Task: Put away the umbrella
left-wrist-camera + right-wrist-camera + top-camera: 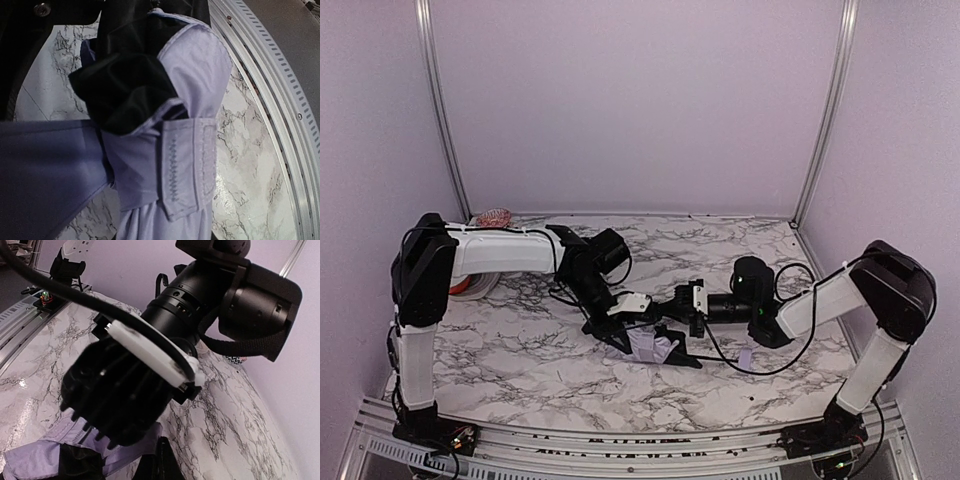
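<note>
The umbrella lies folded up near the middle of the counter, a little closer to the near edge than the far one. It is a crumpled bundle, pale lavender outside with black lining spilling out. Its long axis runs roughly left to right along the counter, with the right end slanting slightly toward the near edge. I can't tell which end is the handle, so I can't say which way it points.

The left pincer comes down on the bundle's left end, narrowly parted, with bunched fabric gripped between its fingers. Seen from its wrist, the cloth fills the view. A stitched lavender strap wraps across the gathered folds, and black lining bulges out above it.

The right pincer reaches in from the right, closed tight on a lavender strap of the umbrella, just above the bundle and close to the left one. From its wrist, lavender fabric shows under the other arm's black head.

A small lavender piece rests on the counter just right of the bundle; I can't tell what it is.

The counter is white marble pattern with dark veins. A ribbed metal rail runs along its near edge. Plain walls with a lavender tint close in the back and both sides, and metal posts stand at the back corners. Something red and white sits in the far left corner.
</note>
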Available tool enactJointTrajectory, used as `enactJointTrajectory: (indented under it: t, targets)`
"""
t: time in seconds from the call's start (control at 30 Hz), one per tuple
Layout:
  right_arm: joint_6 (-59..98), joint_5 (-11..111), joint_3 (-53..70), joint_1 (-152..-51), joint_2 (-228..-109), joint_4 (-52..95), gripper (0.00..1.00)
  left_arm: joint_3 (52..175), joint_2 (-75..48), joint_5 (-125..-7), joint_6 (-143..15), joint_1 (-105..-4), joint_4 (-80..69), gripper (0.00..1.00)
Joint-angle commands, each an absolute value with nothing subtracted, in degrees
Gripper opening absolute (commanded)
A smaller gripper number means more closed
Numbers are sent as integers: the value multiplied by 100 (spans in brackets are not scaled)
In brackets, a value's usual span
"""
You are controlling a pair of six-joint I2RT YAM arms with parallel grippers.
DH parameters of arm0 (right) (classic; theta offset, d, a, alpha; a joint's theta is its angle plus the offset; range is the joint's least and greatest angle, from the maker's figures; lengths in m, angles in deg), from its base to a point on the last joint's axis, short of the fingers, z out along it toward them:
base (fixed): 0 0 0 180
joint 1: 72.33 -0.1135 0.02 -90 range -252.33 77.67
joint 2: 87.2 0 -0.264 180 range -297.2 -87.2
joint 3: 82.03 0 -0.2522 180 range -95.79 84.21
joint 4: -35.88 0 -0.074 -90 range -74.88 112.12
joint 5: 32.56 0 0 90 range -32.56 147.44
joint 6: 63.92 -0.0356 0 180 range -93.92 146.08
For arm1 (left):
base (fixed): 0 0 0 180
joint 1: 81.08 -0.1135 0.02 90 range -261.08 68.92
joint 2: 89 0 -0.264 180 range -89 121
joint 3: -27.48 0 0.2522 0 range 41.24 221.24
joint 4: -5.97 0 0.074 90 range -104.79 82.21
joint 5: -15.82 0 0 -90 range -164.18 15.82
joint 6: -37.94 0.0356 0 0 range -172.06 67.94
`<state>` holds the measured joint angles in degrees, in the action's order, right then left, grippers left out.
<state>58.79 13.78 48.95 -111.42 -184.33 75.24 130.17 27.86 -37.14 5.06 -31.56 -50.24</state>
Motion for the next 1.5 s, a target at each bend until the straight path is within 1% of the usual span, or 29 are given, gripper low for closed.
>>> enactJointTrajectory:
  t: [0.0, 0.23, 0.37, 0.47, 0.57, 0.73, 0.83, 1.07, 1.23, 1.33, 1.47]
  targets:
    - [5636, 2007, 4797, -11355, -18051, 9000, 0, 13128, 3315, -2909, 728, -3206, -6322, 0]
    - [5514, 2132, 5131, -11717, -18464, 9485, 0, 13705, 4070, -2419, -6, -3515, -6325, 0]
    - [5785, 1906, 5404, -11938, -18659, 9919, 0, 14060, 4434, -2617, -516, -3598, -6307, 0]
    - [6444, 1933, 5393, -12303, -18696, 9437, 0, 14390, 4685, -2781, -892, -3640, -6250, 0]
    - [7042, 2085, 5464, -12401, -18611, 8857, 0, 14441, 4751, -3068, -1397, -3758, -6024, 0]
    - [8812, 2702, 5172, -12640, -18523, 7055, 0, 14439, 4696, -3667, -1636, -3938, -5867, 0]
    - [9316, 2921, 4913, -12860, -18663, 6446, 0, 14584, 4800, -3827, -1774, -3942, -5748, 0]
    - [9646, 3212, 4990, -13096, -18685, 6054, 0, 14702, 5134, -4014, -1958, -4119, -5588, 0]
    - [9767, 3468, 5074, -13159, -18691, 5642, 0, 14504, 4953, -4367, -1677, -4123, -5578, 1]
    - [9884, 3720, 5165, -13173, -18702, 5648, 4, 14267, 4680, -4462, -1434, -4047, -5497, 2]
    - [10162, 3898, 5216, -13193, -18618, 5614, 12, 13874, 4320, -4917, -1301, -3843, -5136, 0]
